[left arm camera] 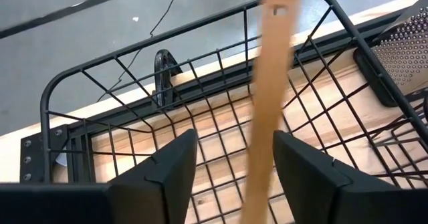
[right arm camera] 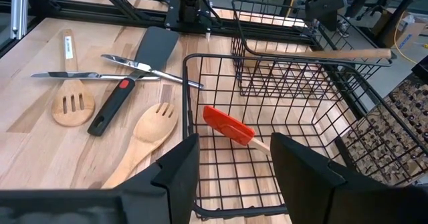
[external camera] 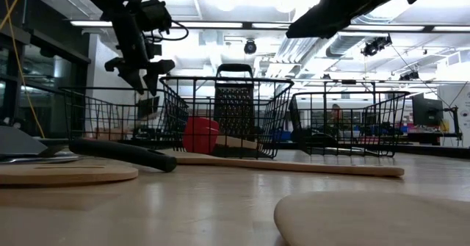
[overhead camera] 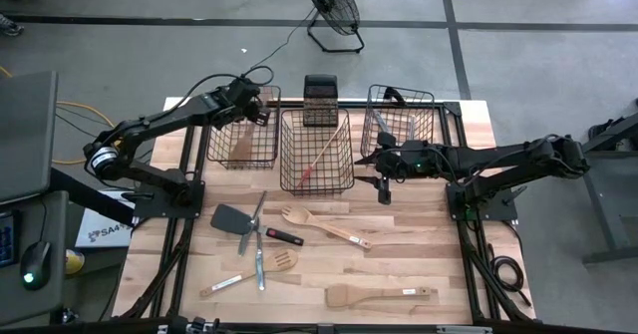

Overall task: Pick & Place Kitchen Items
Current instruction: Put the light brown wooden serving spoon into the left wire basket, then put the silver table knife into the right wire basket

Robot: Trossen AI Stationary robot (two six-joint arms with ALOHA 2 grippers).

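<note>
Left arm dropping a wooden utensil into a wire basket.

Left gripper [left arm camera: 227, 177] over the left basket [overhead camera: 242, 135], jaws apart, wooden utensil [left arm camera: 267, 97] loose between them; right gripper [right arm camera: 231, 174] half-open, empty, beside the middle basket [overhead camera: 317, 155]; more utensils on the surface [overhead camera: 439, 274].

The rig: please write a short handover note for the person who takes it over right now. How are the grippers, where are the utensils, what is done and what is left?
Left gripper: open above the left basket, with the handle of the wooden spatula loose between its fingers.
Right gripper: open and empty, beside the middle basket.
Done: the wooden spatula is in the left basket, the red spatula in the middle basket.
Left on the table: black spatula, wooden fork, slotted wooden spoon, wooden turner, silver cutlery.
</note>
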